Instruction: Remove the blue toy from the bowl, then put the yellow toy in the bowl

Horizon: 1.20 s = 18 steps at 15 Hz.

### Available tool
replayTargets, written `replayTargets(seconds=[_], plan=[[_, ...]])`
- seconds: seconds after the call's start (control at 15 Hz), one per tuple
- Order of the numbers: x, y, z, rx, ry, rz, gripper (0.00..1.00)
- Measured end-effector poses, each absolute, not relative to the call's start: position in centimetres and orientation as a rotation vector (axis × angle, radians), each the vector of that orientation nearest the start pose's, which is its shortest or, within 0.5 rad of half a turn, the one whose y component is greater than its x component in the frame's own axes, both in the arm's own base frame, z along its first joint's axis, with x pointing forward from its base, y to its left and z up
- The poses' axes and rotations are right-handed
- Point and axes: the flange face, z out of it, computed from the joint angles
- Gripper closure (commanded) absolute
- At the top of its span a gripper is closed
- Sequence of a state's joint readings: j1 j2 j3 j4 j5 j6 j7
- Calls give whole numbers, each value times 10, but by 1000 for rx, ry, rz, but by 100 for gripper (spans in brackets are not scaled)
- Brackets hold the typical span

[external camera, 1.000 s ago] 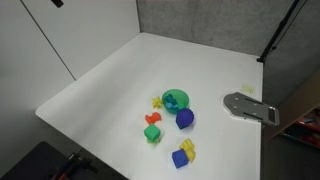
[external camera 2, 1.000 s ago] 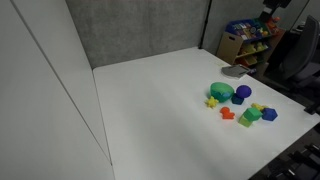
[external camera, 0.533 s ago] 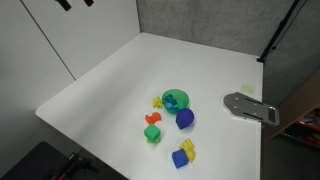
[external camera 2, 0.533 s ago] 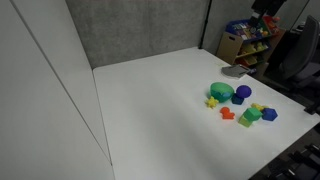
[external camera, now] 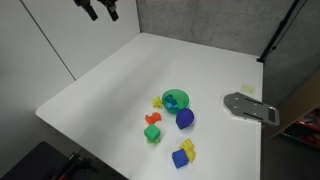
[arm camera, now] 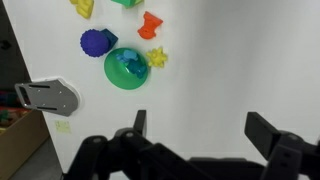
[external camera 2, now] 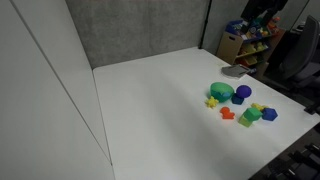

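Note:
The green bowl [external camera: 175, 99] sits on the white table [external camera: 130, 75], also in the other exterior view [external camera 2: 221, 91] and the wrist view [arm camera: 127, 68]. The light-blue toy [arm camera: 130, 66] lies inside it [external camera: 174, 101]. The yellow toy [external camera: 158, 101] lies on the table touching the bowl's rim [arm camera: 158, 58] [external camera 2: 212, 101]. My gripper [arm camera: 200, 135] is open and empty, high above the table, far from the toys; it shows at the top edge in an exterior view [external camera: 100, 9].
A dark-blue rounded toy [external camera: 184, 118], an orange toy [external camera: 152, 119], a green block [external camera: 152, 134] and a blue-and-yellow block pair [external camera: 183, 153] lie near the bowl. A grey plate [external camera: 250, 107] sits at the table's edge. A shelf of toys [external camera 2: 248, 38] stands beyond the table.
My gripper has come further into sight along the top edge of both exterior views, moving toward the table. The toys and bowl have not moved.

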<state>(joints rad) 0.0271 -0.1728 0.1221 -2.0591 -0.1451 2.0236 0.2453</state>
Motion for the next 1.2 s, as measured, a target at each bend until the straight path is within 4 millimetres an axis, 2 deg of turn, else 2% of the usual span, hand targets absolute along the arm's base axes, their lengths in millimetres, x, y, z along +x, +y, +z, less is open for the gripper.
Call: replayTargets(seconds=[0.2, 0.67, 1.2], plan=[[534, 51, 504, -3241, 155, -229, 0], [569, 6, 439, -3183, 312, -179, 0], [607, -36, 351, -3170, 570, -55, 0]])
